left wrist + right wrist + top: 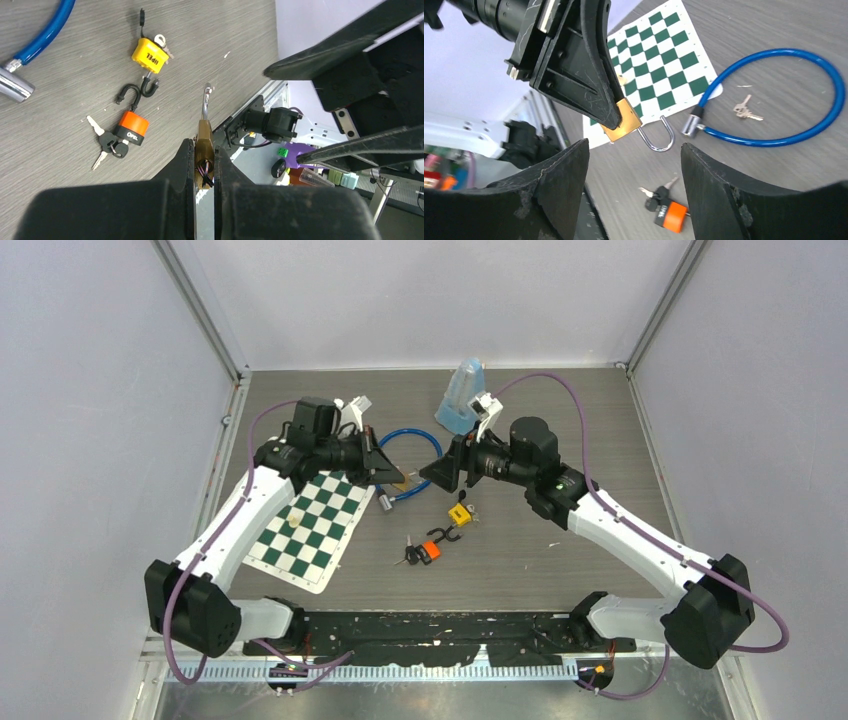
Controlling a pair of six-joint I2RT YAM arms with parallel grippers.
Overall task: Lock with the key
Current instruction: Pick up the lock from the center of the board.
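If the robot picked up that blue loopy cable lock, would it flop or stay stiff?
The blue cable lock probably bends a bit yet stays springy, since it holds a round loop lying flat. Its silver metal end likely makes that side heavier and droop.

Part of brass padlock (203, 136) hidden within left tool (204, 151)
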